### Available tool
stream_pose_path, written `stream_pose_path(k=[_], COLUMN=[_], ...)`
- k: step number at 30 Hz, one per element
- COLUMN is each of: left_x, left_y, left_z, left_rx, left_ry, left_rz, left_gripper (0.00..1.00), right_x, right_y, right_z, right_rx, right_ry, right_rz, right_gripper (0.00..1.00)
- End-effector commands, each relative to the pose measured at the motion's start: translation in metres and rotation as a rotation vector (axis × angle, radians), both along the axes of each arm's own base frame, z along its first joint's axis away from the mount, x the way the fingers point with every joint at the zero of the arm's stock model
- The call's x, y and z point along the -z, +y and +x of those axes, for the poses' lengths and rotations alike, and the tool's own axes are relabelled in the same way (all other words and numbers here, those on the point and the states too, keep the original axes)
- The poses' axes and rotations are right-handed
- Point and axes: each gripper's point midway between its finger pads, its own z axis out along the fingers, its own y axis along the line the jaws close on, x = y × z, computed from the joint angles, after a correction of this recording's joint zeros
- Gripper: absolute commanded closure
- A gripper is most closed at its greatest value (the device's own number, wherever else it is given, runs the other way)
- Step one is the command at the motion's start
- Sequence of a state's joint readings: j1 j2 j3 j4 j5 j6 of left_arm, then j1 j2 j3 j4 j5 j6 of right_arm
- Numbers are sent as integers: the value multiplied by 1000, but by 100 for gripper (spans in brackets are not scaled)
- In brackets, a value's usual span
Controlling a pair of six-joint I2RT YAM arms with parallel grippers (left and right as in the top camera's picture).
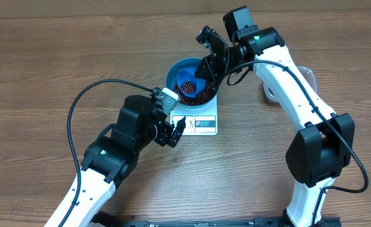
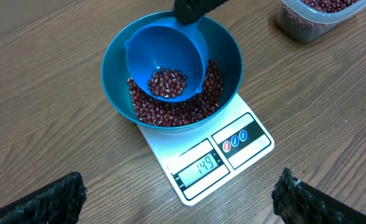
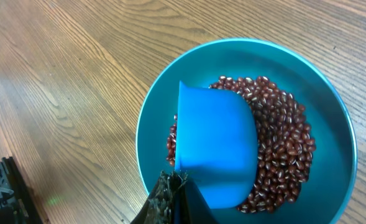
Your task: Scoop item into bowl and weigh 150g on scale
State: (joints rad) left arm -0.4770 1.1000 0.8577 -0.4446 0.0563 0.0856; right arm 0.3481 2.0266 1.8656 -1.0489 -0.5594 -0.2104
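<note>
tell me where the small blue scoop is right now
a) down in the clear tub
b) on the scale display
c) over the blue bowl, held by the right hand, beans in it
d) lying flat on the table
c: the left wrist view shows the scoop over the blue bowl, its handle gripped by the shut right hand, with a few beans lying in it.

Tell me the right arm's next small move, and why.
Probably tilt the small blue plastic scoop slightly so only a few dark red-brown beans drop into the round blue bowl. The white square scale reads 149, just short of target, and the right gripper holds the scoop over the bowl.
</note>
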Motion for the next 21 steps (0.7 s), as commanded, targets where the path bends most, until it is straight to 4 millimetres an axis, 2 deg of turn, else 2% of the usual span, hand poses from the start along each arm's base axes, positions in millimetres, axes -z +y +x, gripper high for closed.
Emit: stream_pose_path(k=[1,21], left_x=[1,1], left_y=[2,2], left_z=[2,2], left_rx=[4,4], left_ry=[-13,-12], left_rz=[18,17], left_gripper=[1,0], right_x=[-19,-19], right_y=[4,-2], right_z=[6,9], right_rx=[-5,9], right_ry=[-42,-46], right_rz=[34,26], right_gripper=[96,96])
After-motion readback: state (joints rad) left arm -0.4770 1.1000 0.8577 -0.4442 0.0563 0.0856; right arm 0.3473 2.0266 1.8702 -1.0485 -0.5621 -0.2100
